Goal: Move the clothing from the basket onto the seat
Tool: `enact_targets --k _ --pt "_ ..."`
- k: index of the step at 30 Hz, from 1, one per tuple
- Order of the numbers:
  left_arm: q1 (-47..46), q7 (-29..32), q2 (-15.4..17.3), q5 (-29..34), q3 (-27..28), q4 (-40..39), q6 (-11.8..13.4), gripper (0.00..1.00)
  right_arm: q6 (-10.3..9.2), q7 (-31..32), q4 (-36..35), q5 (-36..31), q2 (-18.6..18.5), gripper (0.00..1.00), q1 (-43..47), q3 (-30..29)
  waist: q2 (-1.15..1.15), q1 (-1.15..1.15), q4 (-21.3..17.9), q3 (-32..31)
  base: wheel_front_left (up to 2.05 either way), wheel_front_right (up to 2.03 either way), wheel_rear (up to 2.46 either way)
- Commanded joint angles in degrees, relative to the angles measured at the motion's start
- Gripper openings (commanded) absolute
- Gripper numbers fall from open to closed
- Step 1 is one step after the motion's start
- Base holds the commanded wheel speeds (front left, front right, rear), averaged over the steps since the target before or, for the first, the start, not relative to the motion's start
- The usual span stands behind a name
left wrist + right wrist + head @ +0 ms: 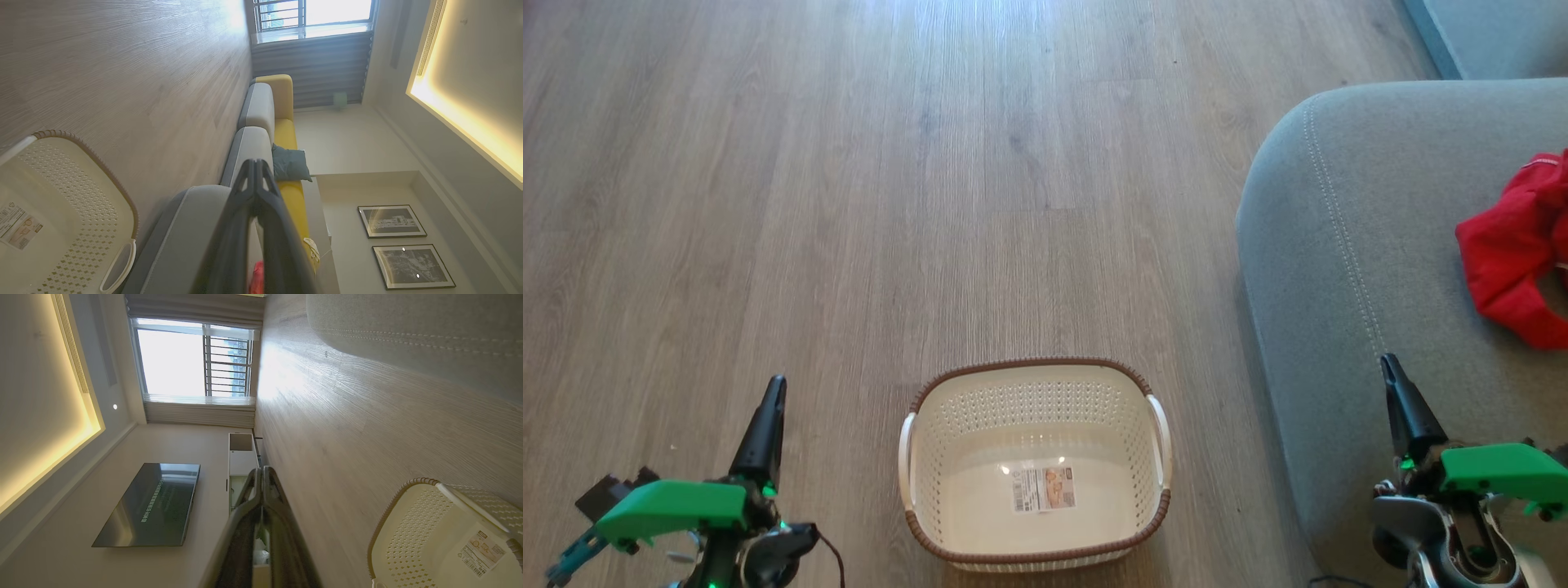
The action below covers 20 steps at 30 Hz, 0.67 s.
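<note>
Although the pale wood-plank floor [849,204] takes up most of the head view, the large grey upholstered seat with its line of pale stitching [1339,204] bulks along the right side. The small cream perforated plastic basket with a brown woven-look rim [1029,362] stands on the floor at bottom centre, near the seat, with nothing inside but a label sticker [1044,488]. The bright red soft clothing [1511,253] lies bunched on the seat at the far right, partly cut off by the frame edge. It looks light, limp and apt to drape, so a raised fold would be the place to pinch it; the task is not done yet. The left gripper [778,384] at lower left and the right gripper [1390,363] at lower right each have their dark fingers pressed together on nothing.
</note>
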Motion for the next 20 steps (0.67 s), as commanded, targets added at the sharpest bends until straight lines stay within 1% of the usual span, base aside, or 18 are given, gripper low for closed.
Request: enact_targets --k 1,5,20 --pt "-3.41 0.66 0.44 -1.91 2.38 -1.64 -0.78 0.0 0.0 0.85 -2.17 1.98 -0.24 0.0 -2.91 0.74 0.0 0.0 -0.05 0.0 0.0 0.0 0.0" --pt "-3.58 1.23 0.45 -3.9 2.75 -1.61 -1.02 0.0 0.0 1.42 -2.24 3.88 -0.23 0.0 -3.02 0.54 0.0 0.0 -0.14 0.0 0.0 0.0 0.0" --pt "-3.58 1.23 0.45 -3.89 2.76 -1.62 -1.02 0.0 0.0 1.43 -2.24 3.87 -0.23 0.0 -3.02 0.52 0.0 0.0 -0.14 0.0 0.0 0.0 0.0"
